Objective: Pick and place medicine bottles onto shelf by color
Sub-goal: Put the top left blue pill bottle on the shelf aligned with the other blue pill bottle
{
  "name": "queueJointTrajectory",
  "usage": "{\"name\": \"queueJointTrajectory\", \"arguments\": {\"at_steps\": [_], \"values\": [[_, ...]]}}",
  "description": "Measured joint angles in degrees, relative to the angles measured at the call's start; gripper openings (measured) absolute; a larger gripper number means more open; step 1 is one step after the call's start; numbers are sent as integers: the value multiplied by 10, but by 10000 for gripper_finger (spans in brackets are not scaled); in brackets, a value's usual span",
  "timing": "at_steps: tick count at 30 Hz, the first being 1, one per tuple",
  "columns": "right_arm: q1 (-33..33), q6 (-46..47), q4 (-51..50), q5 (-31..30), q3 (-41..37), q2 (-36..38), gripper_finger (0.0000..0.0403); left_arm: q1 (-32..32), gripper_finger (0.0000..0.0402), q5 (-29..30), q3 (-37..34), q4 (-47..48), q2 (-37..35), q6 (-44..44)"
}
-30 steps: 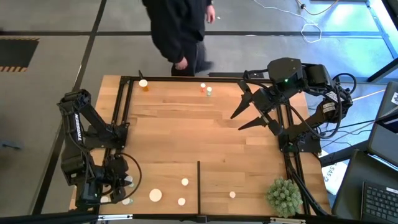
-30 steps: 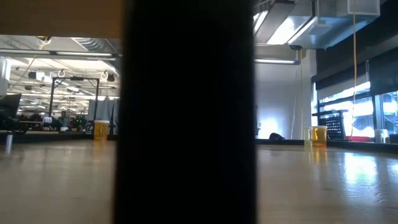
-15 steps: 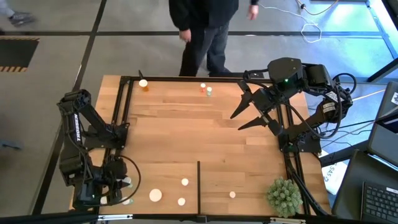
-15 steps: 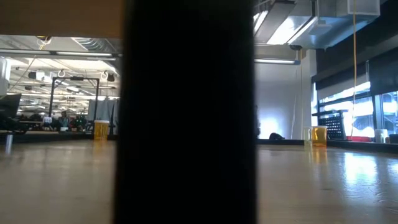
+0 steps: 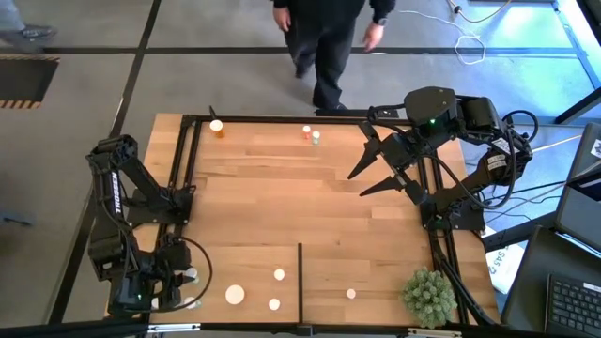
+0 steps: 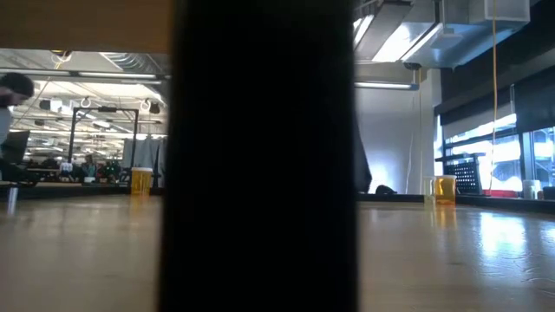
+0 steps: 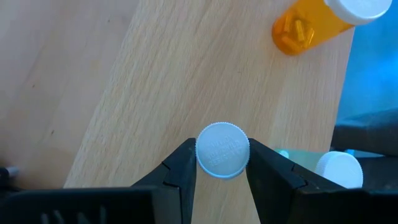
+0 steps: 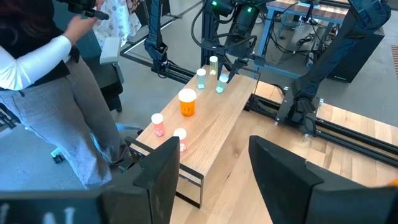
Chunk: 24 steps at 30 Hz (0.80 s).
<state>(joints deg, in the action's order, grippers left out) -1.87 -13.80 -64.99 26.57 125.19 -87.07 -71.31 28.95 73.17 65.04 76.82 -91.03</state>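
On the planked wooden desk (image 5: 282,202), the pale flat wooden shelf (image 7: 155,93) carries a small white-capped medicine bottle (image 7: 222,150) at the near left corner. The left gripper (image 7: 219,163) is closed on that bottle's cap, an orange white-capped bottle (image 7: 317,22) standing nearby. The right gripper (image 5: 361,180) hangs parted and empty above the desk's far right.

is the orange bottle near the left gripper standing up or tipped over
Standing up, it seems. In the left wrist view the orange bottle only looks slanted from the camera's angle, unlike the cap-on bottle in the left gripper.
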Motion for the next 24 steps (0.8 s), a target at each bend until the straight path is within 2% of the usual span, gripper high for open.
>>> {"name": "queueJointTrajectory", "arguments": {"at_steps": [24], "values": [[0, 0, 0, 0, 0, 0, 197, -4, 114, 12, 0, -17, 9, 16]]}}
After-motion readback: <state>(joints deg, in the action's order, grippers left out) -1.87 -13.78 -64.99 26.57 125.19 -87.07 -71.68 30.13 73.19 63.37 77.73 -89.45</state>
